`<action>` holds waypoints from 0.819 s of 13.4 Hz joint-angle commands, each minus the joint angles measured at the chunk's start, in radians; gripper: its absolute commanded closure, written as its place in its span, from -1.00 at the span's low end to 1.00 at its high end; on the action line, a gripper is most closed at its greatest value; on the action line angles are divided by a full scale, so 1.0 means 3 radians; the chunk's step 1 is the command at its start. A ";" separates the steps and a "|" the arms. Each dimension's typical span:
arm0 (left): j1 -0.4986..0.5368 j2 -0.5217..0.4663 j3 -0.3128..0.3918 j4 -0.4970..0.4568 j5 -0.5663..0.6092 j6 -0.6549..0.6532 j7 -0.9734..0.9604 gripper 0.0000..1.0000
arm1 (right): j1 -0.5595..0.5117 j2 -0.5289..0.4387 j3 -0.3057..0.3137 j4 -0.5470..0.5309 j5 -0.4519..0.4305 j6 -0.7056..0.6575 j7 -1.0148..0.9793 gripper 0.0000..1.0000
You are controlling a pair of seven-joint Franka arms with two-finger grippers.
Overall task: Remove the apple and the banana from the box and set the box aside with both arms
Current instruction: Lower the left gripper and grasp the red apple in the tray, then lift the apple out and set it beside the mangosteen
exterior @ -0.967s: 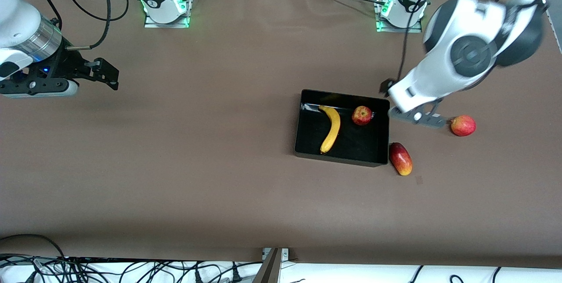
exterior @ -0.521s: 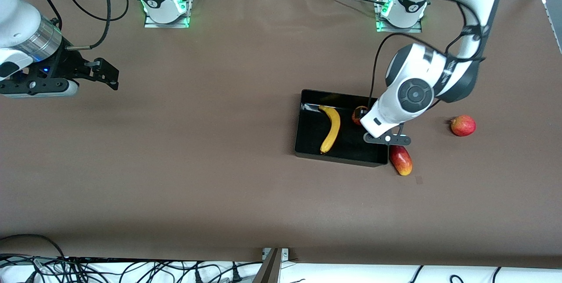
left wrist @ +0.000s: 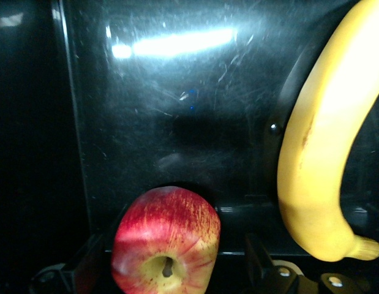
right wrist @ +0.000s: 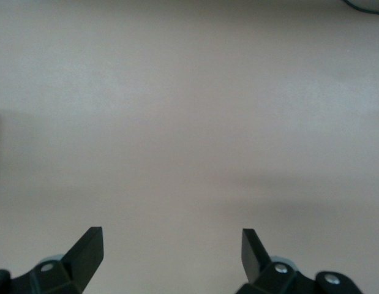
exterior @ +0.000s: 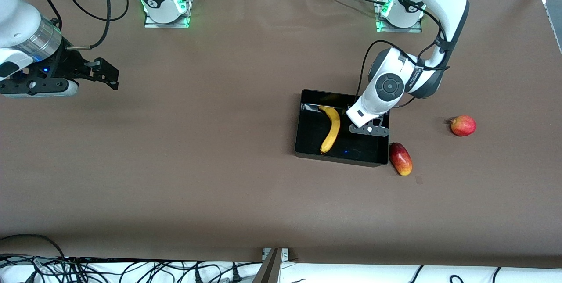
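The black box (exterior: 312, 136) lies mid-table toward the left arm's end. The yellow banana (exterior: 332, 127) lies in it. The red-yellow apple (left wrist: 166, 240) also lies in the box, beside the banana (left wrist: 324, 159); in the front view the left hand hides it. My left gripper (exterior: 364, 120) is low over the box, and in the left wrist view it (left wrist: 171, 263) is open with one finger on each side of the apple, not touching it. My right gripper (exterior: 103, 74) is open and empty, waiting above bare table at the right arm's end.
An oblong red-yellow mango (exterior: 400, 158) lies on the table against the box's corner nearest the front camera. A round red fruit (exterior: 462, 125) lies on the table farther toward the left arm's end. Cables run along the table's front edge.
My left arm has swung from above the table near the round red fruit to over the box, and its gripper now straddles the apple. The right arm has not moved.
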 commanded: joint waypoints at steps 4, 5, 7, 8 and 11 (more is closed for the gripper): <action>-0.0054 0.0003 0.0015 -0.0027 0.0094 0.0065 -0.0018 0.40 | -0.0016 -0.0007 0.0011 0.0027 -0.0018 -0.0031 0.0006 -1.00; -0.0054 -0.0037 0.0015 0.0003 0.0094 0.0045 -0.0023 0.45 | -0.0016 -0.0007 0.0011 0.0027 -0.0018 -0.0031 0.0006 -1.00; -0.0028 -0.0135 0.0026 0.0298 0.0094 -0.0392 -0.0013 0.45 | -0.0016 -0.0007 0.0011 0.0027 -0.0018 -0.0031 0.0006 -1.00; -0.0018 -0.0175 0.0046 0.0563 0.0094 -0.0856 -0.0008 0.45 | -0.0016 -0.0007 0.0011 0.0027 -0.0018 -0.0031 0.0006 -1.00; 0.0104 -0.0227 0.0082 0.1051 0.0129 -0.1953 0.0353 0.45 | -0.0016 -0.0007 0.0011 0.0027 -0.0018 -0.0036 0.0006 -1.00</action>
